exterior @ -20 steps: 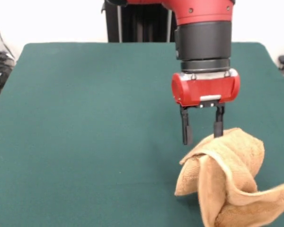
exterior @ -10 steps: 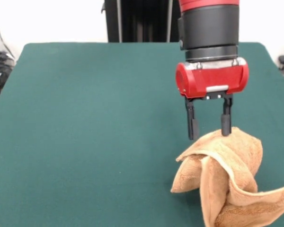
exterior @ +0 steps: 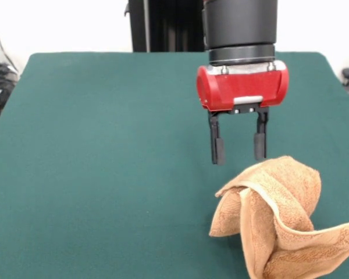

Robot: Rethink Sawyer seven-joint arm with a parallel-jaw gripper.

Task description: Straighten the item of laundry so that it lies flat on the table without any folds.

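Against the frame half a second ago, you will find the pincer risen and shifted toward the left of the picture; its right fingertip, which then met the top of the towel, now hangs just above the crest. The towel itself has hardly altered, only slumped a little.

Much is cut off. The arm leaves the picture at the top, so you see only its black wrist and the red pincer body. The towel's lower part and right corner run out past the bottom and right edges, and its inner folds hide each other.

The pincer's fingers are spread apart, holding nothing and touching nothing. The towel sits bunched and folded at the lower right of the green worktop, standing up in a crumpled hump.
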